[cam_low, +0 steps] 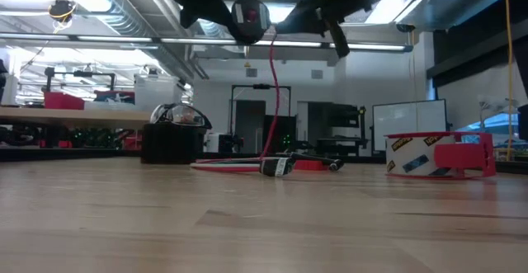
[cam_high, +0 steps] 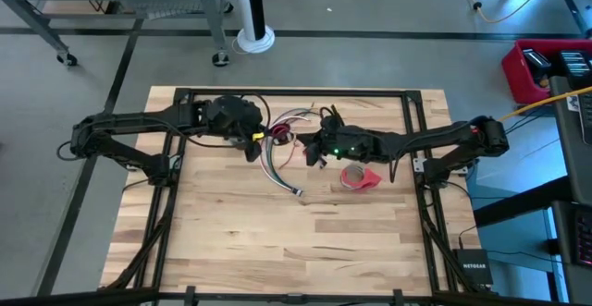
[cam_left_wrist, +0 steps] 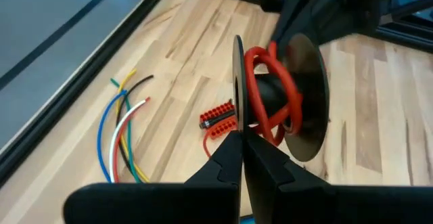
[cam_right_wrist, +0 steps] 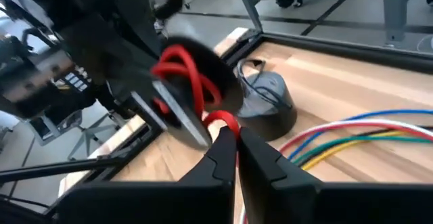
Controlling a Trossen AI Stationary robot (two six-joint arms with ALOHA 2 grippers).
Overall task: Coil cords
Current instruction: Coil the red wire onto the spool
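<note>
Butcher-block counter (cam_high: 277,241) beneath a workshop ceiling.
Red tape roll (cam_high: 359,177) lies beside the cords (cam_high: 282,172); above them, left end effector (cam_left_wrist: 241,158) pinches a black spool (cam_left_wrist: 284,99), right end effector (cam_right_wrist: 237,158) pinches its red wire (cam_right_wrist: 223,120).

**Readable text in these shots: pretty slim pickings**

Only one thing I can actually read: "NETGEAR" in small white letters on a black box (cam_high: 472,267) sitting off the table's near right corner in the high view. The tape roll (cam_low: 429,157) in the low view has dark lettering printed around its side, but I can't make out the words. Some white labels show on the left arm in the right wrist view too, too blurred to read.
</note>
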